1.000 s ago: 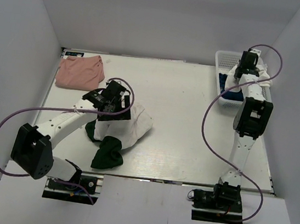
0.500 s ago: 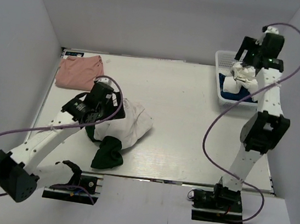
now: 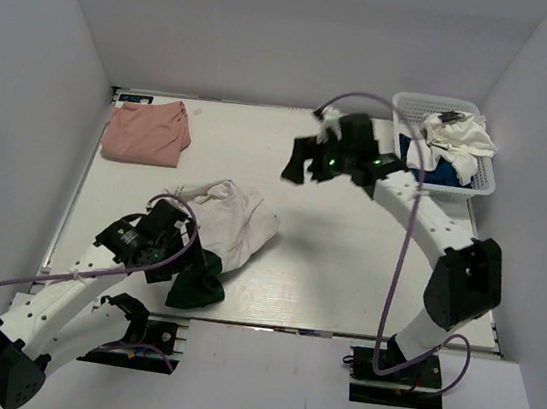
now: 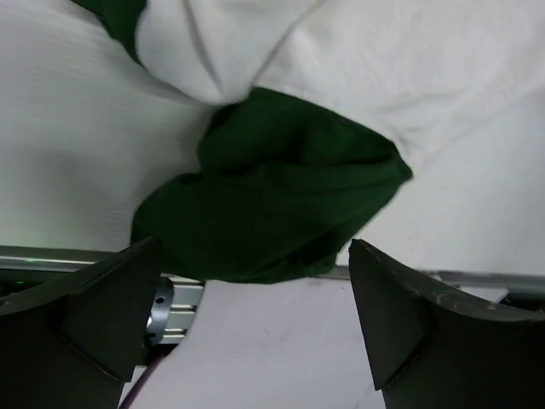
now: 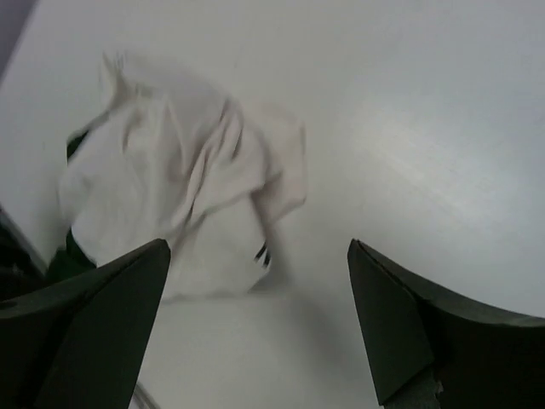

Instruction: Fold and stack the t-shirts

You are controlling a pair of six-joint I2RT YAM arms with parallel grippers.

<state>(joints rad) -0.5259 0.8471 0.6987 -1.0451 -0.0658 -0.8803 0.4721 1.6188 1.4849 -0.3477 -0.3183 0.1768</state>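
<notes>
Down by the near edge of the table (image 3: pixel 326 262), the left gripper (image 3: pixel 188 262) stands with its jaws spread wide and nothing gripped between them. Its wrist camera shows the dark green sleeve (image 4: pixel 272 204) of the crumpled green-sleeved white tee (image 3: pixel 236 222) lying bunched in the gap ahead of the two fingers (image 4: pixel 102 315). Whether either finger touches the cloth, I cannot tell. The right gripper (image 3: pixel 301 163) hangs over the middle of the table toward the far edge, equally spread and empty, well apart from that tee. Its wrist view looks down on the tee's white body, somewhat blurred. Only the overhead view takes in the salmon-pink tee (image 3: pixel 145 132) lying flat at the far left corner. It alone also shows the white lattice basket (image 3: pixel 413 104) at the far right corner, with a plain white tee (image 3: pixel 459 138) heaped over a royal blue tee (image 3: pixel 434 171).
</notes>
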